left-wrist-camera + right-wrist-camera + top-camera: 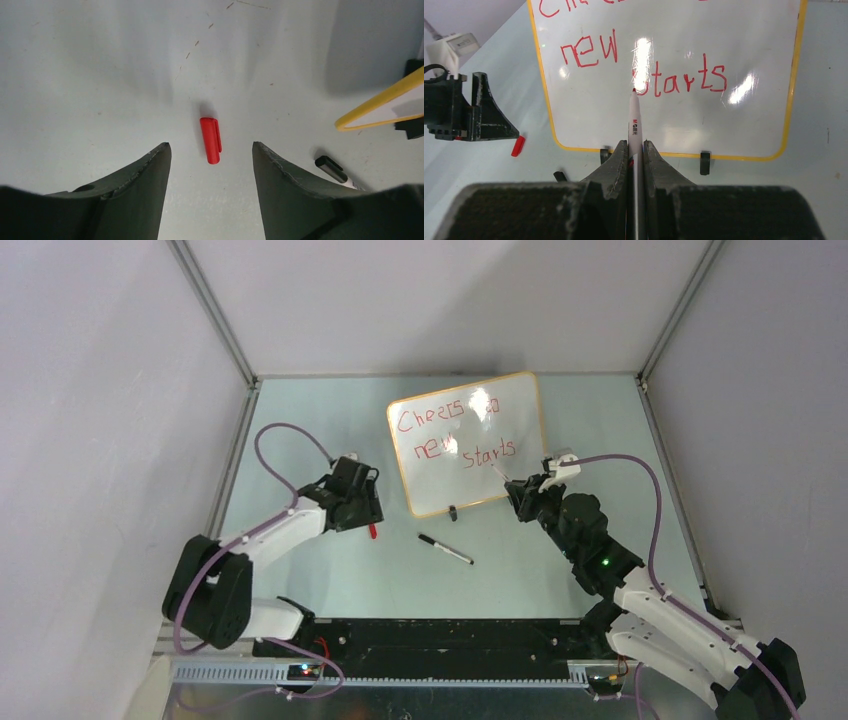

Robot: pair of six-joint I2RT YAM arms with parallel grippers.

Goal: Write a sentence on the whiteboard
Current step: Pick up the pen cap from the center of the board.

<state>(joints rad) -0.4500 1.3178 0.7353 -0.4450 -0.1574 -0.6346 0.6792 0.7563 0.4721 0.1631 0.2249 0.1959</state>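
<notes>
The left gripper [211, 146] is held with its jaws spread, low over the table, and a red cap [210, 140] lies between the fingers without being touched. The step in hand is judged to be the pickup of this cap, since the writing looks complete. The cap's length runs along the gap between the fingers, so it should be squeezed across its narrow width. The jaws are best centred on it and lowered to the table before being closed, or the cap may be nudged away. A black marker [446, 549] lies on the table to the right and should be left alone.

The whiteboard [450, 488] stands at the back of the table on two clip feet [705, 162]. Its written face is turned toward the arms, and its long axis runs left to right, the right end set slightly farther back. The sentence [455, 435] follows that axis in two rows.

The right gripper [635, 145] is pressed shut on a red marker [634, 120]. The marker's long axis points straight ahead, tip toward the "s" of "starts". Contact cannot be told.
</notes>
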